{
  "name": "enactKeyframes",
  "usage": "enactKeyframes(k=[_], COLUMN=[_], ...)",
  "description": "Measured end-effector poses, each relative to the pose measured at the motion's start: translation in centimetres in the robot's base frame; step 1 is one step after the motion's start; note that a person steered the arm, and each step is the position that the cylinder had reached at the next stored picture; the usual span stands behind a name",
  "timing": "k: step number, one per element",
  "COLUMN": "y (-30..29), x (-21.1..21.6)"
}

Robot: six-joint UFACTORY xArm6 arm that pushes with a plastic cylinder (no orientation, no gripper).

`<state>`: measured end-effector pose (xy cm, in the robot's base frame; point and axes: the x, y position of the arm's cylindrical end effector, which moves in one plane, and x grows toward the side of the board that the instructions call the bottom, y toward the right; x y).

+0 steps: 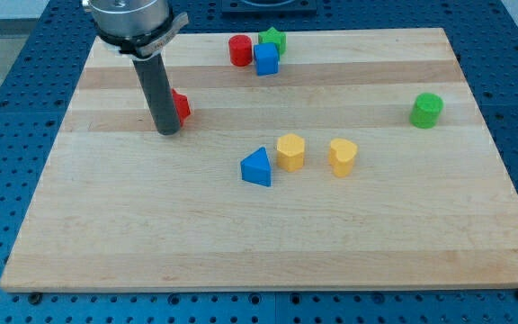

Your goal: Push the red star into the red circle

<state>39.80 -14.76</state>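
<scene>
Pincer there is none: my tip (168, 130) holds nothing, resting on the table (259, 225) against the red star (181, 106) just upper-right of it; the red circle (239, 50) lies farther that way.

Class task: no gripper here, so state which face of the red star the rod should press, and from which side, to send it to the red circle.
Press the red star's left face, from the view's lower left. My tip sits there already; the red circle lies up-right.

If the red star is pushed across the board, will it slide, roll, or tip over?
The red star looks low and flat-based, so it probably slides. My tip sits at its left edge; an off-centre push may spin it. The wooden board looks smooth.
</scene>
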Motion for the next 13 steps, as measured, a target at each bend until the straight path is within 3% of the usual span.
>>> enactKeyframes(k=[5,13], y=[-1.1,6.6], x=[-8.0,-10.8])
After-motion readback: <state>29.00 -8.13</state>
